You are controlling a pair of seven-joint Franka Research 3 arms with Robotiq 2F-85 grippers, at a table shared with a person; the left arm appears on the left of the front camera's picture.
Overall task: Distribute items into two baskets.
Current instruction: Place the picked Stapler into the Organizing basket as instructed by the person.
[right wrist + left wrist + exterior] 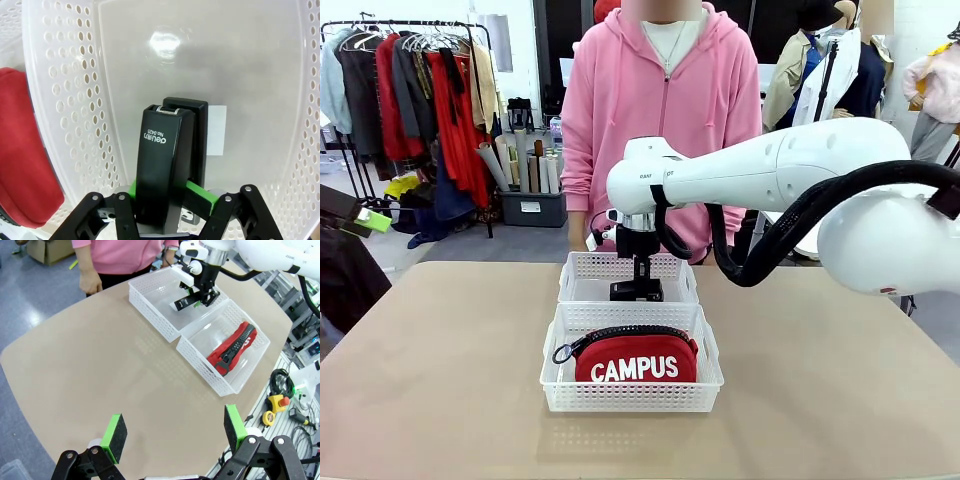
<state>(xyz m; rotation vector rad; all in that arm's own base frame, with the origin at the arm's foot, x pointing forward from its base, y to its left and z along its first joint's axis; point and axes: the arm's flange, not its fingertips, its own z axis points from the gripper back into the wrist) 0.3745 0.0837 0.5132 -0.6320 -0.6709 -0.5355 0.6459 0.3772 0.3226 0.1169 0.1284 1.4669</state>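
Observation:
My right gripper (pixel 637 286) (pixel 199 296) reaches down into the far basket (pixel 582 270) (pixel 150 302) (pixel 65 100). Its green pads press the sides of the black stapler (pixel 637 292) (pixel 186 301) (pixel 165 160), which hangs just over the basket floor or rests on it. In the near basket (pixel 630 402) (pixel 200 360) lies the red "CAMPUS" pouch (pixel 635 362) (pixel 232 347) (pixel 22 165), standing on its long edge with the zipper up. The left gripper (pixel 172 432) hovers open over the table's left part, with nothing between its pads and far from both baskets.
The two baskets touch end to end at the table's middle. A person in a pink hoodie (pixel 660 110) stands at the far edge, one hand (pixel 90 284) hanging by the table. Cables and small tools (pixel 280 402) lie off the table beside the near basket.

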